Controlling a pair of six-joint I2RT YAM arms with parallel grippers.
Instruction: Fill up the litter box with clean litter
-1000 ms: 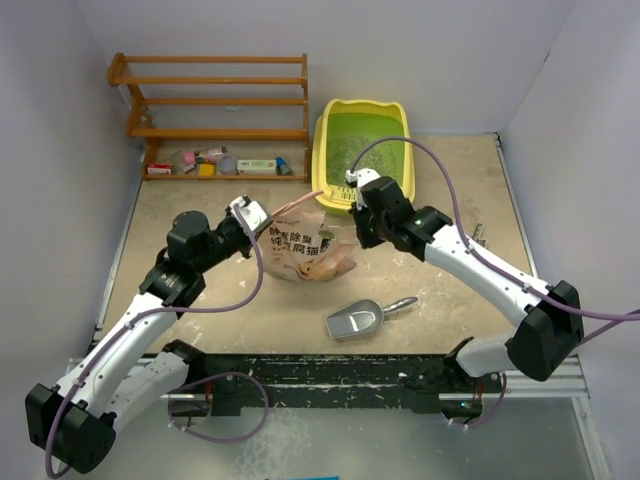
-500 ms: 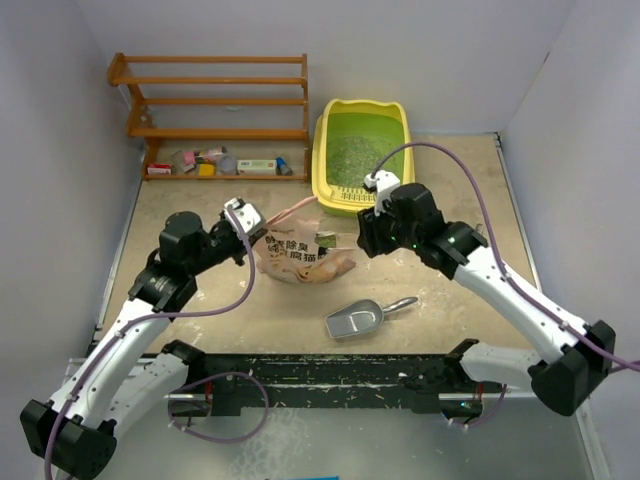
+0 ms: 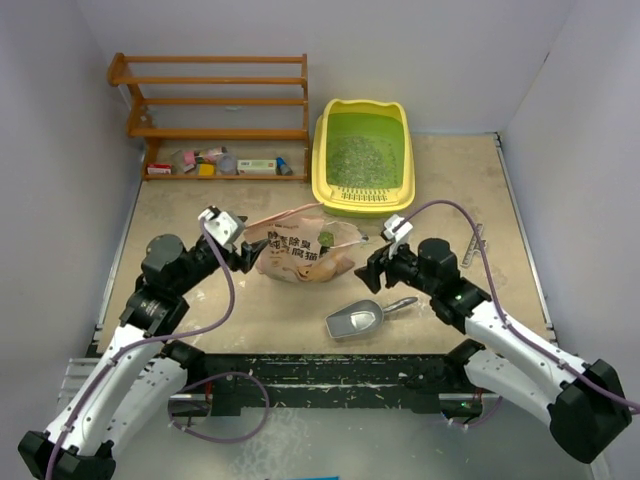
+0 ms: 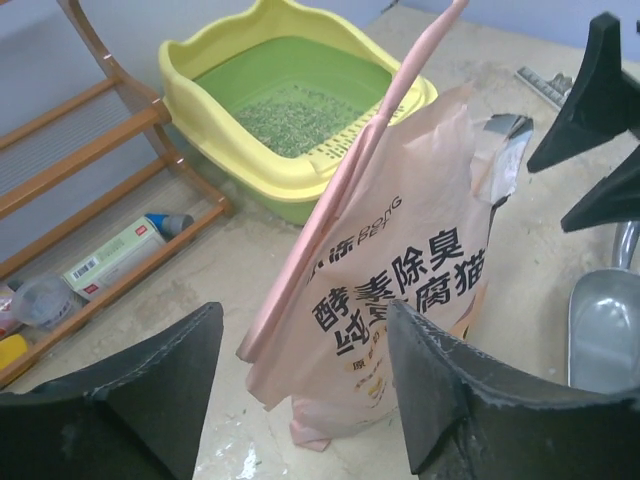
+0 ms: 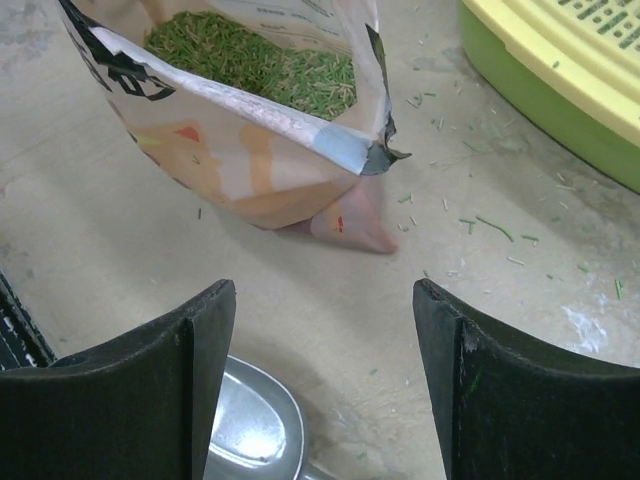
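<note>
Flanking pink bag (image 3: 298, 255): left hand (image 4: 300, 320), right hand (image 5: 322, 295), both spread, empty; scoop (image 3: 355, 320) nearby.

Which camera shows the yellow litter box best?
The top external view: the whole litter box shows, clean litter on its floor. The left wrist view has the bag overlapping it; the right wrist view catches only a corner.

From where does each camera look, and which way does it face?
Top external: fixed above and behind, looking down on the table; left arm, right arm, left tool, right tool show.
Left wrist: on the left arm, facing the pink bag, litter box beyond; its fingers show.
Right wrist: on the right arm, looking down at the bag's open mouth; its fingers show.
Both wrist views share bag, scoop, litter box.
</note>
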